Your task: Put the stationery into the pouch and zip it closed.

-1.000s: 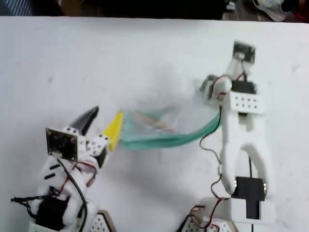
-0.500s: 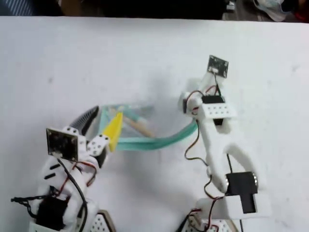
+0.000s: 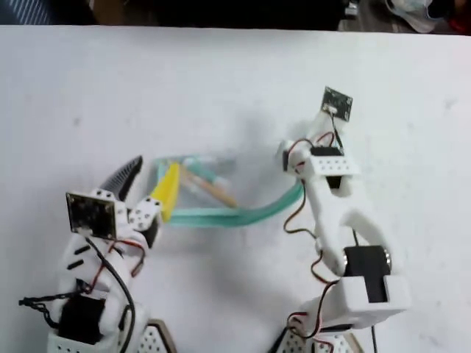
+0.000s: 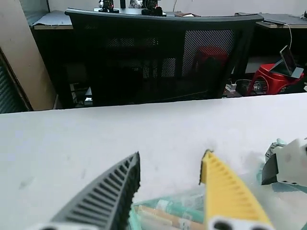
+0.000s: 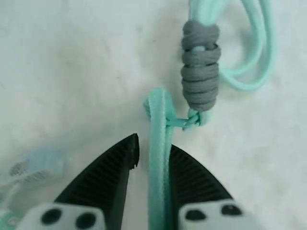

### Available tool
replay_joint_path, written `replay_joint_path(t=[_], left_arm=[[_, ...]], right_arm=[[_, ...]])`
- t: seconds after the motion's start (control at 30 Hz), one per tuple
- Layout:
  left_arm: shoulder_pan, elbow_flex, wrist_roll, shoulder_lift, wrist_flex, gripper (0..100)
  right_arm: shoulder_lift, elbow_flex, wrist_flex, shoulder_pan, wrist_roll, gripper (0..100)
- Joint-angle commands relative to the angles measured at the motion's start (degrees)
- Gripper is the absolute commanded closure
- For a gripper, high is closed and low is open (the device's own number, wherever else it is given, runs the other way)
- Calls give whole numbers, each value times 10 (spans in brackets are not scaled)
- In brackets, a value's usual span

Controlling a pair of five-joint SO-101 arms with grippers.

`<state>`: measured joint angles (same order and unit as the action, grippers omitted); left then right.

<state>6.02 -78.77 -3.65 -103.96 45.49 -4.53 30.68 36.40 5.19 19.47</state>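
My right gripper stood slightly open around the pouch's mint-green band, the grey knot lying just past its fingertips, while my left gripper stood spread with the clear pouch and stationery lying between its fingers.

Bright, even light washes out the white table (faint, soft shadows on it)
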Motion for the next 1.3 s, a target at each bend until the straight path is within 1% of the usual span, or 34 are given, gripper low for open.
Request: replay_joint_path(t=[0.0, 0.1, 0.17, 0.27, 0.3, 0.33, 0.47, 0.57, 0.67, 0.73, 0.87, 0.9, 1.03, 1.1, 1.2, 1.23, 1.27], left_arm=[[-6, 6, 4, -3, -16, 778], [-6, 6, 4, -3, -16, 778], [-6, 6, 4, -3, -16, 778], [-6, 6, 4, -3, -15, 775], [-6, 6, 4, -3, -14, 775], [-6, 6, 4, -3, -13, 775], [-6, 5, 4, -3, -13, 775], [-6, 5, 4, -3, -13, 775], [-6, 5, 4, -3, -13, 777], [-5, 4, 4, -3, -13, 778], [-2, -7, 4, -3, -21, 778], [-2, -7, 4, -3, -22, 778], [-2, -7, 4, -3, -24, 785], [-5, -7, 4, -5, -23, 836], [-18, 4, 4, -5, -21, 979], [-25, 6, 4, -6, -21, 981], [-31, 7, 4, -6, -21, 960]], right_arm=[[-1, -4, -7, -19, -44, 981], [0, -4, -5, -19, -48, 968], [8, -4, 11, -19, -48, 894], [14, -4, 31, -16, -48, 727], [15, -3, 31, -15, -48, 695], [18, -3, 36, -14, -49, 687], [36, -6, 89, -11, -90, 713], [92, -6, 137, -4, -108, 741], [150, -1, 146, -12, -122, 770], [166, 16, 129, -27, -124, 813], [167, 67, 33, -51, -127, 964], [167, 76, 14, -53, -128, 988], [168, 88, -2, -53, -127, 955], [168, 88, -2, -53, -127, 954], [171, 94, -3, -54, -127, 954], [174, 98, -5, -54, -127, 954], [175, 99, -5, -54, -127, 952]])
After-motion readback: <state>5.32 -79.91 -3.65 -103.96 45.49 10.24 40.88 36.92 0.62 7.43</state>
